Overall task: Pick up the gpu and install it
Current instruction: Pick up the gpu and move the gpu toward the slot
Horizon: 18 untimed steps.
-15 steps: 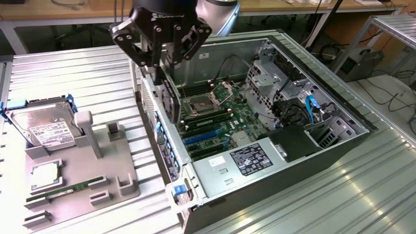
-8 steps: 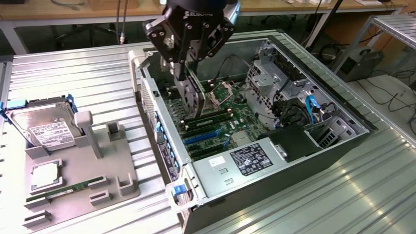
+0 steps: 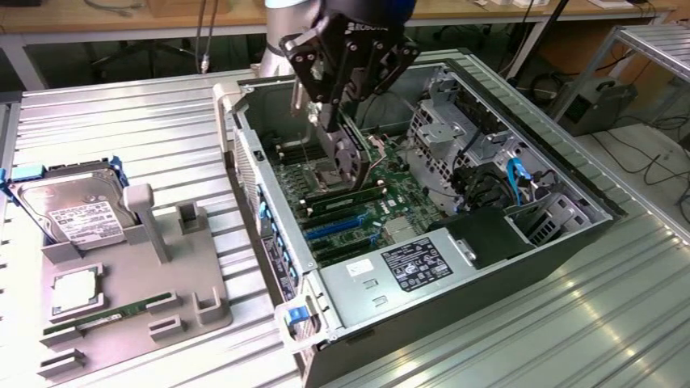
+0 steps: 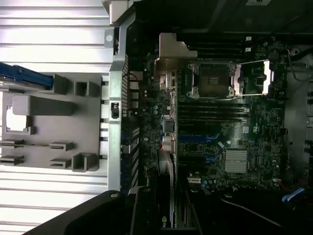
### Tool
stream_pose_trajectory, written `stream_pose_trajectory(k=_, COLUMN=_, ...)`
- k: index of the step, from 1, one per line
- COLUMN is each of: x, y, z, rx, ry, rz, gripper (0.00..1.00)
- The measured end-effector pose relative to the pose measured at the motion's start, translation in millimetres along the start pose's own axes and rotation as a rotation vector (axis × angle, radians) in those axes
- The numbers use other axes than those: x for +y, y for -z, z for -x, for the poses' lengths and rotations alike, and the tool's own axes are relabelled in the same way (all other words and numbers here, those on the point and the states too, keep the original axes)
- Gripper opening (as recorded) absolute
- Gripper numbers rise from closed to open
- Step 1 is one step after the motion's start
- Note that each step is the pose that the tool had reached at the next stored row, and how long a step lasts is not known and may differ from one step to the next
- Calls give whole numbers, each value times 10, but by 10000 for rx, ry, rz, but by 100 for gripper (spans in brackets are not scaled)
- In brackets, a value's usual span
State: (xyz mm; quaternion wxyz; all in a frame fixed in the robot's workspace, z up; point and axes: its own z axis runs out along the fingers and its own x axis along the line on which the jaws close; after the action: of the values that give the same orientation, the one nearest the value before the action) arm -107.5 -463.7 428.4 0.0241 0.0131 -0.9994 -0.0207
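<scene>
Right now I have the gpu hanging edge-on inside the computer case. It sits above the motherboard and nearer the case's rear wall than its drive bays. The fingers are closed on the card's upper edge, one against each face.

I judge it light and stiff but fragile: a circuit card with a cooler that will not flex much and should not be squeezed hard. The safe hold is where I have it, high on the card, across the board and its cooler shroud. That leaves the bottom contact edge and the metal end bracket free. Clamped this narrowly, it could pivot if it catches on anything. The face turned toward the exterior camera carries the fan.

By my count there is one gpu and one case with one motherboard in it. Two blue slots show on that board, and one power supply sits at the case's near end. One memory stick is seated inside the case just below the card.

Beside the case, on the exterior view's left, one grey tray rests on the ribbed tabletop. It carries one hard drive, one processor chip and one more memory stick, which makes two sticks in all.
</scene>
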Motion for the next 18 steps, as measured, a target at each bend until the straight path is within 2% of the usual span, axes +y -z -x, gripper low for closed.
stream_pose_trajectory(k=4, x=-4, y=-73, z=217, rx=52, ry=-1, rz=-6, gripper=26)
stream_pose_trajectory(k=7, x=8, y=-122, z=357, rx=67, ry=-2, rz=-7, gripper=26)
stream_pose_trajectory(k=9, x=30, y=-155, z=450, rx=74, ry=-2, rz=-8, gripper=26)
stream_pose_trajectory(k=11, x=77, y=-206, z=595, rx=85, ry=-1, rz=-8, gripper=26)
stream_pose_trajectory(k=15, x=120, y=-300, z=750, rx=100, ry=-7, rz=-6, gripper=26)
stream_pose_trajectory(k=18, x=119, y=-314, z=769, rx=116, ry=-9, rz=-8, gripper=26)
